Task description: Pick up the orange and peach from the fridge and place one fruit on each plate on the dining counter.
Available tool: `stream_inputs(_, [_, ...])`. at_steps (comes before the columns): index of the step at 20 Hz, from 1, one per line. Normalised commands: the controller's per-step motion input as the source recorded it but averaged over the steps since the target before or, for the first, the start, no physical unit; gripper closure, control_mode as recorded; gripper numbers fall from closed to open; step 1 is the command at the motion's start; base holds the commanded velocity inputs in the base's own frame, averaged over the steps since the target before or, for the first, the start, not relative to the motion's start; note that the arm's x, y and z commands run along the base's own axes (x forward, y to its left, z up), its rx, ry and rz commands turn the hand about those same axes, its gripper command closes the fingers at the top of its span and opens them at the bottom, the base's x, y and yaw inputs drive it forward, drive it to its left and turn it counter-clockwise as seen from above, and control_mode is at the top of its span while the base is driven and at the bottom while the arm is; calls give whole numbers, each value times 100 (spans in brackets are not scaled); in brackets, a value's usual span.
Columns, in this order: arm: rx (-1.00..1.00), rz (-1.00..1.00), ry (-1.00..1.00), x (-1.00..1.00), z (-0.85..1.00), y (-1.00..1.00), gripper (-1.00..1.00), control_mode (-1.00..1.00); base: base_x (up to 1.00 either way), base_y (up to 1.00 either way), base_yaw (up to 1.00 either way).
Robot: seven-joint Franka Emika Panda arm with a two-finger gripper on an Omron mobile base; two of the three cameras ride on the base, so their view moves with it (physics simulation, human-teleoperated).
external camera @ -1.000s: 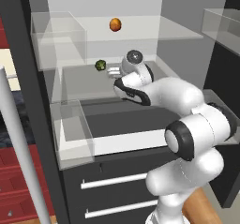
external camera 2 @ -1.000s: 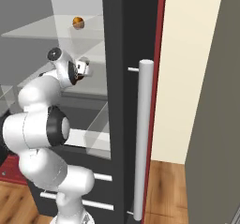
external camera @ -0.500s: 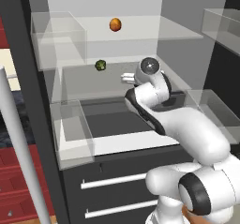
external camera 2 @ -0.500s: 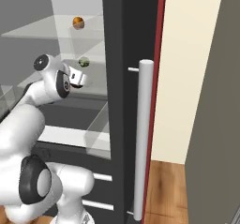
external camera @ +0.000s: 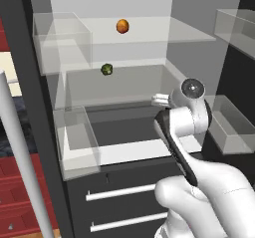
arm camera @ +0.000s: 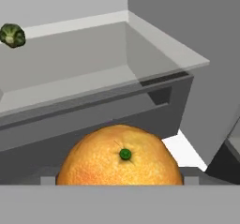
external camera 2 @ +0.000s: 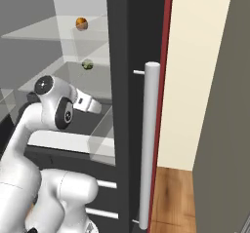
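Note:
The fridge [external camera: 39, 132] stands open, showing its white inside and glass shelves. The orange [arm camera: 120, 164] sits large and close at the bottom of the hand view, with a green stem dot facing the camera. My gripper [external camera: 156, 100] is shut on it in front of the middle shelf. The peach [external camera: 122, 26] rests on the top glass shelf [external camera 2: 81, 23]. The plates and the dining counter are out of view.
A small green broccoli [external camera: 106, 69] lies on the middle shelf [arm camera: 12, 34]. Clear bins [external camera: 74, 142] line the left side and the right door [external camera: 231, 127]. A long silver handle [external camera 2: 149, 144] runs down the dark door edge. White drawer handles [external camera: 124, 192] sit below.
The arm has swung back and to the right, drawing the hand out from the middle shelf and away from the broccoli. The peach and the broccoli have stayed put.

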Motion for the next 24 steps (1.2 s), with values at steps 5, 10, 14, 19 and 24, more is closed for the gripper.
stream_inputs(5, [0, -3, 0, -100, -30, -28, 100, -100, 0, 0, 0])
stream_inputs(10, [0, 0, 0, -67, -5, -9, 100, -100, 0, 0, 0])
stream_inputs(14, [0, 0, 0, -26, -3, 0, 100, 100, -24, 2, 0])
stream_inputs(19, [0, 0, 0, 0, 0, 0, 100, 100, -74, 63, 0])
stream_inputs(24, [0, 0, 0, 0, 0, 0, 100, 100, -100, 66, 4])
